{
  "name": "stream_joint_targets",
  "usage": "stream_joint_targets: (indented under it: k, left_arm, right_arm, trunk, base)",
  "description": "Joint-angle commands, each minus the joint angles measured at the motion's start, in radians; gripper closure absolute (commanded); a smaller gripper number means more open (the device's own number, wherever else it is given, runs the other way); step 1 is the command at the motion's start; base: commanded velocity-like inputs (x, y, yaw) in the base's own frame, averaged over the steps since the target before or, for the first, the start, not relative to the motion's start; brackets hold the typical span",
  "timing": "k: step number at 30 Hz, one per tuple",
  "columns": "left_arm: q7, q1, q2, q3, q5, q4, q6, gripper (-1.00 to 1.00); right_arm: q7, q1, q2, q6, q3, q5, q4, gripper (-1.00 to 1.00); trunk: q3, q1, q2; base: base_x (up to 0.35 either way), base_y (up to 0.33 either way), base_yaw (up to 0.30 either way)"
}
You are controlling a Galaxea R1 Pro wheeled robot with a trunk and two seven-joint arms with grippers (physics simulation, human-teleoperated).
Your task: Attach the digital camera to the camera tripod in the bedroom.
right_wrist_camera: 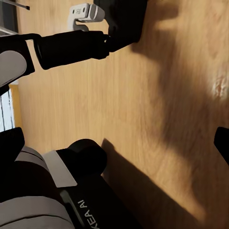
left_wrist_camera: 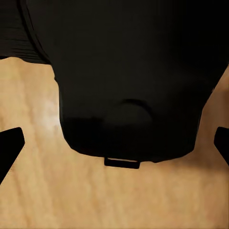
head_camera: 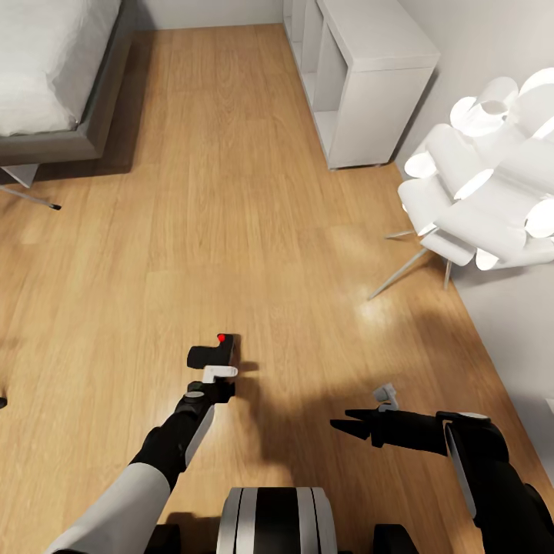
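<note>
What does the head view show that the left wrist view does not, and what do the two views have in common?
Head view alone: the bed, white cube shelves, petal-shaped floor lamp, the right gripper, and the red button on the digital camera in front of the left gripper.
Left wrist view alone: the camera's black body close up, between the two dark fingertips.
Both: the camera and the wood floor.

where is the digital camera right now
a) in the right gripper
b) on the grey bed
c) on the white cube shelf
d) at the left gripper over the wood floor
d: in the head view the digital camera, red button up, sits at the tip of the left gripper above the wood floor.
</note>
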Motion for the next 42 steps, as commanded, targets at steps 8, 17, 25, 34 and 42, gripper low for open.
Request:
stream_joint_targets:
  k: [8, 17, 25, 34, 42]
  left_arm:
    - [0.007, 0.0, -0.001, -0.004, 0.003, -0.002, 0.005, -1.0]
    - [0.007, 0.0, -0.004, -0.004, 0.003, 0.002, 0.005, -1.0]
    - [0.007, 0.0, -0.003, -0.004, 0.003, 0.002, 0.005, -1.0]
    - [0.007, 0.0, -0.003, -0.004, 0.002, 0.002, 0.005, -1.0]
    - [0.007, 0.0, -0.002, -0.005, 0.003, 0.001, 0.005, 1.0]
  right_arm:
    - [0.011, -0.001, 0.0, 0.008, -0.002, 0.01, -0.001, -1.0]
    - [0.011, -0.001, 0.0, 0.008, -0.002, 0.009, -0.001, -1.0]
    - [0.011, -0.001, 0.0, 0.008, -0.002, 0.009, -0.001, -1.0]
    - [0.011, -0.001, -0.001, 0.008, -0.002, 0.009, -0.001, -1.0]
    - [0.011, -0.001, -0.001, 0.008, -0.002, 0.009, -0.001, -1.0]
  trunk:
    - [-0.001, 0.0, 0.0]
    - [-0.001, 0.0, 0.0]
    - [-0.001, 0.0, 0.0]
    - [-0.001, 0.0, 0.0]
    - [-0.001, 0.0, 0.0]
  base:
    - [0.004, 0.0, 0.0]
    - [0.151, 0.0, 0.0]
    - [0.045, 0.0, 0.0]
    - [0.003, 0.0, 0.0]
    - [0.0, 0.0, 0.0]
